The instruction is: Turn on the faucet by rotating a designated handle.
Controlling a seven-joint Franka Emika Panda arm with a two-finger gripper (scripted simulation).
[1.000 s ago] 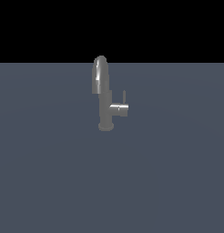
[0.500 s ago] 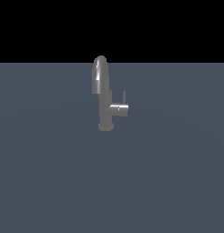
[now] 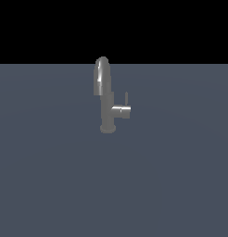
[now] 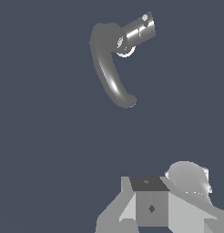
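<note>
Handle (image 3: 126, 98) is a thin short grey rod standing upright on the outer end of a stubby horizontal cylinder (image 3: 121, 111), which branches off the faucet (image 3: 106, 99) column toward the exterior view's right. Nothing touches the handle. Faucet is grey brushed metal, round base on the counter (image 3: 51, 176), vertical column, tall arched spout curving over the top and down toward the camera. It sits well short of the far edge of the counter, about midway across in the exterior view, well apart from the near edge. Counter is a flat dark blue-grey surface, black background behind it. Wrist view looks down on the faucet (image 4: 111, 68) from above: arched spout seen as a curved hook, side cylinder (image 4: 139, 31) sticking out from the column, handle rod only a small end-on spot there, hard to make out. Gripper (image 4: 150, 207) shows in the wrist view with its fingers at the bottom frame edge, well apart from the faucet; fingertips meet at a seam, so it stands shut. Arm is not seen in the exterior view.
</note>
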